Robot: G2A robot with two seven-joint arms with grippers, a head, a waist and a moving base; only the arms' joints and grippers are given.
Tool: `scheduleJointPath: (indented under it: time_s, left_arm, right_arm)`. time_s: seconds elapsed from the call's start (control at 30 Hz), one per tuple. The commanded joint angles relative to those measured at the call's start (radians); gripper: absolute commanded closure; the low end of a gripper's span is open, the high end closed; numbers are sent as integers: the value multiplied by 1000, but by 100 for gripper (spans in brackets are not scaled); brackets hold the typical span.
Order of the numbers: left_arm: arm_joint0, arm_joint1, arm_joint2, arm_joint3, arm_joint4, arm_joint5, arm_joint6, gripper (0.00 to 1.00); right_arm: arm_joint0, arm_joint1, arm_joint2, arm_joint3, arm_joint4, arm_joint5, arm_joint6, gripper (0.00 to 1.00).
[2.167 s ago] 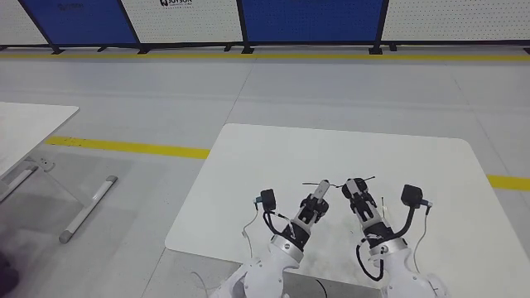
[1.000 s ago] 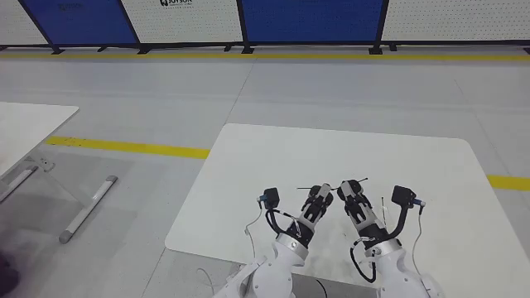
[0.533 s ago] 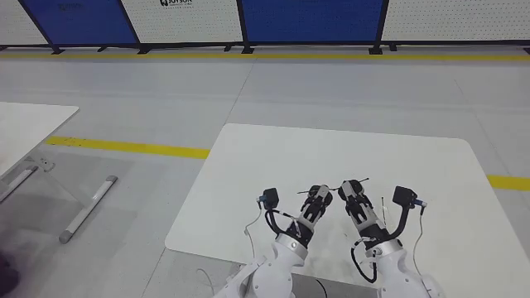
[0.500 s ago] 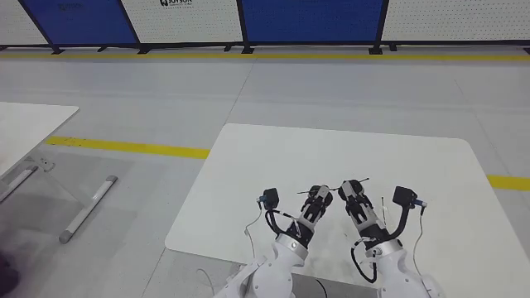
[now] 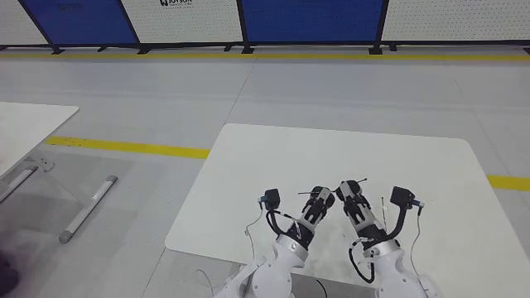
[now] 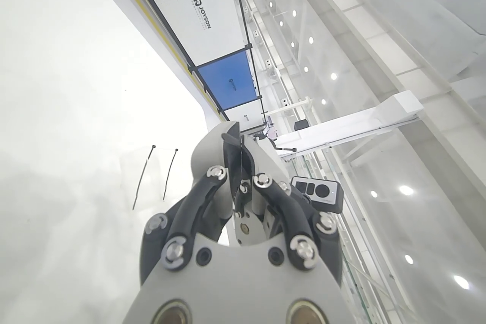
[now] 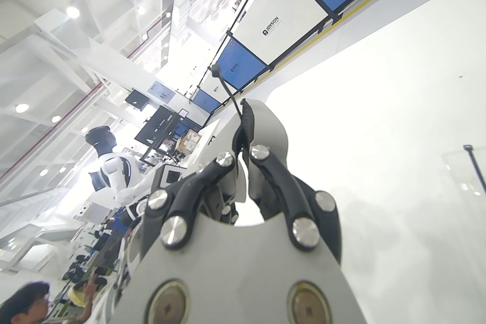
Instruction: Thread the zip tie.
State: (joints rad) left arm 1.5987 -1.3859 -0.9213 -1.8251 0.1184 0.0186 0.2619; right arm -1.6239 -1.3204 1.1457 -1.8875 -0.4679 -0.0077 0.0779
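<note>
A thin black zip tie [image 5: 333, 189] is held above the near part of the white table [image 5: 348, 153], spanning both grippers. My left gripper [image 5: 319, 195] is shut on one end, which shows as a fine strand [image 6: 242, 158] between the closed fingertips [image 6: 229, 135]. Right beside it, almost touching, my right gripper [image 5: 348, 192] is shut on the other end. In the right wrist view the tie's square head [image 7: 216, 69] sticks out past the right gripper [image 7: 245, 113].
Two spare zip ties [image 6: 142, 177] [image 6: 170, 173] lie flat on the table beside the grippers, and one of them [image 7: 476, 166] also shows in the right wrist view. The table's far half is bare. Blue and white panels [image 5: 313, 4] stand beyond the floor.
Since the earliest frame the two grippers have drawn close together near the table's front edge. In the last half second they shifted only slightly.
</note>
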Motion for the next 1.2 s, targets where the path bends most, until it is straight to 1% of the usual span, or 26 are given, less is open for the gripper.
scheduleJointPath:
  time_s: [0.0, 0.13, 0.23, 0.3, 0.53, 0.63, 0.83, 1.03, 1.17]
  left_arm:
    - [2, 0, 0, -2, -3, -7, -1, 100]
    - [5, 0, -3, -7, -5, -19, -1, 100]
    - [9, 1, -7, -11, -8, -29, -2, 100]
    - [12, 2, -10, -14, -8, -30, -6, 100]
    - [19, 4, -16, -16, 0, -26, -13, 100]
    - [20, 4, -16, -17, 5, -25, -19, 100]
    - [23, 7, -19, -23, 11, -28, -33, 100]
    - [27, 10, -26, -30, 24, -36, -51, 100]
    - [30, 12, -31, -33, 32, -39, -60, 100]
  right_arm:
    - [0, 0, -2, 1, 9, -1, 11, 100]
    - [-1, -1, 7, -3, 74, -3, 36, 100]
    - [-3, 0, 17, -5, 96, -2, 46, 100]
    - [-4, 0, 23, -5, 118, -2, 53, 100]
    - [-5, 1, 30, -6, 140, 8, 63, 100]
    - [-6, 0, 35, -9, 199, 9, 85, 100]
    - [-2, 2, 51, -12, 232, 18, 114, 100]
    - [-2, 5, 59, -15, 226, 36, 135, 100]
    - [-2, 7, 61, -17, 245, 51, 171, 100]
